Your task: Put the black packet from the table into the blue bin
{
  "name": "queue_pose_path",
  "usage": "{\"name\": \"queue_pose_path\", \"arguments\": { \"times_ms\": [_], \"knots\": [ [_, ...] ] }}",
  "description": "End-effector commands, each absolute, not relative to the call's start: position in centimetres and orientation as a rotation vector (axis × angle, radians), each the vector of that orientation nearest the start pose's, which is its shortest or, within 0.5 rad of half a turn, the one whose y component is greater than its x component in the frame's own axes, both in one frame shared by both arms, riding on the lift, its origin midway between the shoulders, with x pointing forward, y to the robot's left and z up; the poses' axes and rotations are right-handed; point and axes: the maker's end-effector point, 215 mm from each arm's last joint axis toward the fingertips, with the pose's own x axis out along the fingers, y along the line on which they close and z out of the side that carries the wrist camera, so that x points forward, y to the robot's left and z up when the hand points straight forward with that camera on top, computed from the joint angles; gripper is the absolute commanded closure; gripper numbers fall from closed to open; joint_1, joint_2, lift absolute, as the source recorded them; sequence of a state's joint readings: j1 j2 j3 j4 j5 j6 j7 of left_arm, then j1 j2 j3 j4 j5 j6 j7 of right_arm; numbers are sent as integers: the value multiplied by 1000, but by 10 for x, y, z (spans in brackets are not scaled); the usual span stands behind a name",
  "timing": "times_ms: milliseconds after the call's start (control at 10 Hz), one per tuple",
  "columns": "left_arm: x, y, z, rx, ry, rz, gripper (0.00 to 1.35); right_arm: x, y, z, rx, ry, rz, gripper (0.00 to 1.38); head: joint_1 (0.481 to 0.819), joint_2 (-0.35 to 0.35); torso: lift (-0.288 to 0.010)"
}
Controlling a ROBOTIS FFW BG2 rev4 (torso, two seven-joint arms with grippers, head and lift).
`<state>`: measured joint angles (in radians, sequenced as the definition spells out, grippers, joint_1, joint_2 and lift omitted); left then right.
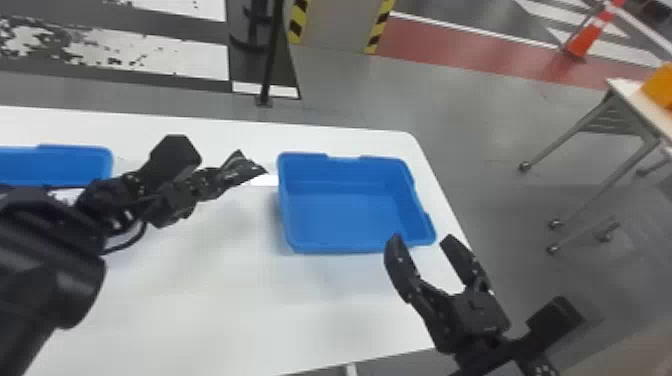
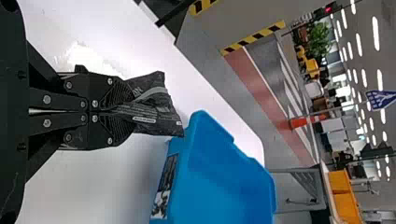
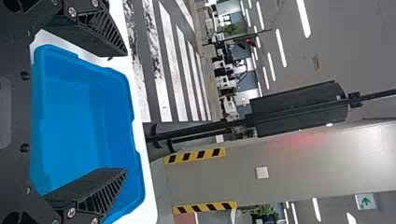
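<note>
The left pincer is closed tight on one end of the black packet, holding it over the white desk, just left of the blue bin. The right pincer is spread wide and empty by the bin's near right corner. A second blue bin sits on the desk's left side, partly behind the left arm.

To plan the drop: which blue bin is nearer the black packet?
The head view's right bin: the packet is beside its rim; the other bin is farther left.
</note>
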<state>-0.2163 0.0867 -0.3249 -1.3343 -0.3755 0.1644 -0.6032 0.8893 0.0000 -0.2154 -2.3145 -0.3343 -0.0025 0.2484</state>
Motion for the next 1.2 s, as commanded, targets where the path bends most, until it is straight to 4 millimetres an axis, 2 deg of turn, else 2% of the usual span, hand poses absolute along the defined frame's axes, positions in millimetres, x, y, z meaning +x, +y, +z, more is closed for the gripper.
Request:
{"name": "queue_pose_path", "arguments": {
  "times_ms": [0, 100, 200, 400, 500, 600, 800, 900, 1000, 1100],
  "knots": [
    [579, 59, -417, 503, 260, -769, 1208, 334, -277, -321, 185, 89, 78, 133, 695, -320, -110],
    [581, 102, -407, 494, 274, -695, 1208, 334, -277, -320, 183, 88, 77, 133, 695, -288, -110],
    [578, 153, -403, 489, 297, -610, 1208, 335, -277, -319, 180, 86, 78, 133, 695, -265, -110],
    [543, 239, -397, 488, 334, -471, 1208, 335, -277, -316, 182, 81, 79, 133, 695, -145, -110],
    [517, 270, -400, 473, 369, -415, 1208, 335, -277, -315, 185, 78, 80, 133, 695, -87, -110],
    [495, 291, -402, 457, 394, -375, 1208, 335, -277, -315, 185, 80, 79, 133, 695, -58, -110],
    [466, 319, -411, 420, 444, -298, 1200, 334, -277, -316, 187, 82, 79, 133, 695, 23, -110],
    [456, 331, -415, 398, 469, -258, 855, 334, -277, -316, 187, 82, 79, 133, 695, 46, -110],
    [453, 334, -416, 390, 468, -249, 363, 334, -277, -316, 187, 82, 79, 133, 695, 58, -110],
    [454, 331, -415, 384, 460, -254, 75, 334, -277, -316, 187, 82, 79, 133, 695, 76, -110]
  ]
}}
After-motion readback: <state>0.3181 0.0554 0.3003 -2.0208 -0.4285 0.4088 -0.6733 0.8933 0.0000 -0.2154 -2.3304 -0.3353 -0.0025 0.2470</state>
